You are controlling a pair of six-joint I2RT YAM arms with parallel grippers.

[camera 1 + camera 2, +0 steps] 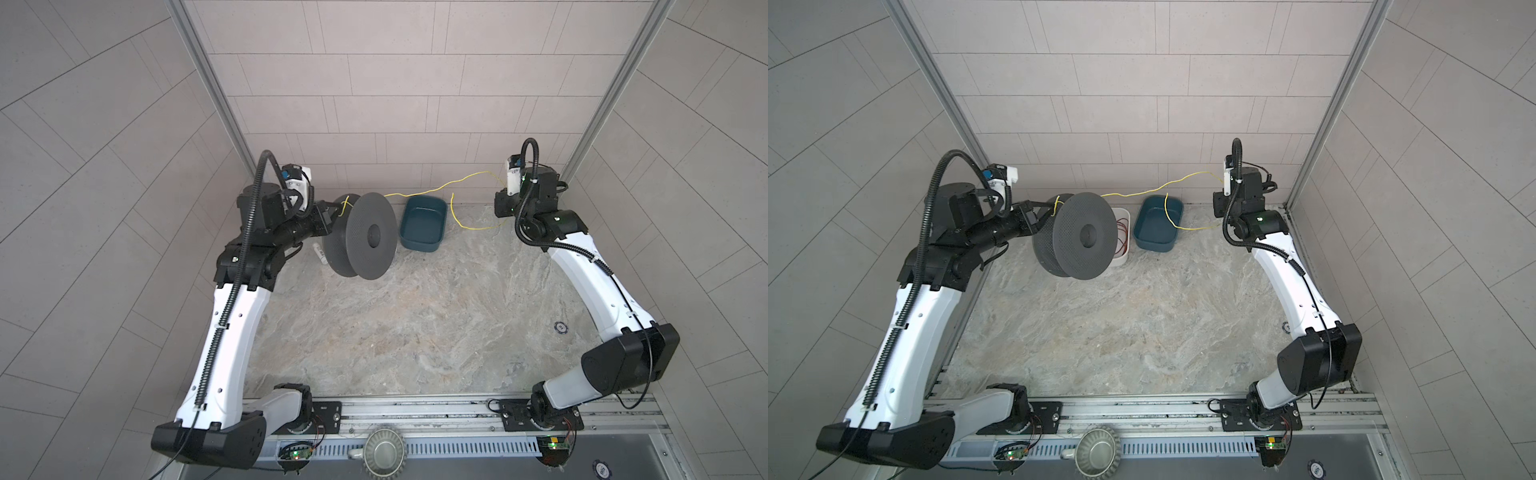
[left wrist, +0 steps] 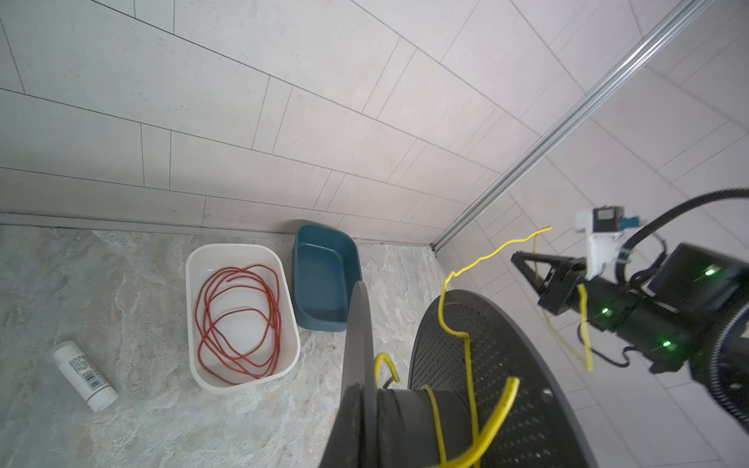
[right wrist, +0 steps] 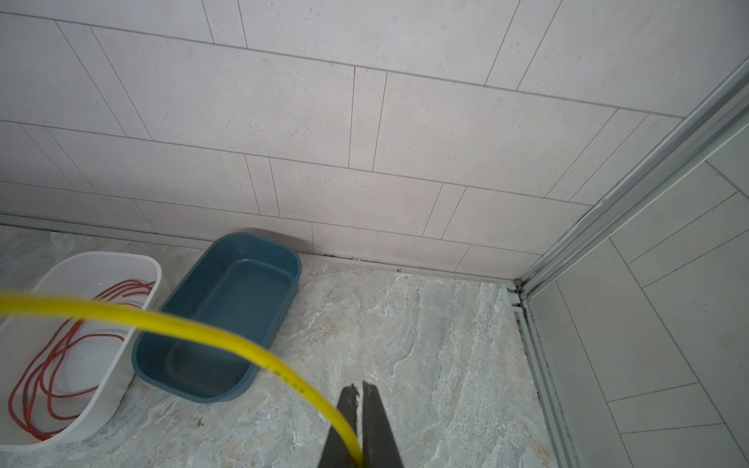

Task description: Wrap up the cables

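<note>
The left gripper (image 1: 1044, 214) holds a dark grey reel (image 1: 372, 237) in the air above the far left part of the bench (image 1: 395, 332). Its jaws are pressed close on the reel, though a flange hides most of them. The yellow cable (image 3: 194, 325) makes a few loose turns around the hub. From there it runs to the right, over the blue tub (image 1: 417, 245), to the right gripper (image 3: 360, 389). These jaws are pressed together and pinch the cable between them. Past the pinch the free end curves out in the air, clear of the bench. Left of the blue tub stands a white tub (image 2: 235, 248) with a red wire (image 2: 278, 312) coiled inside. Further left a small white tube (image 2: 85, 375) lies on the bench.
</note>
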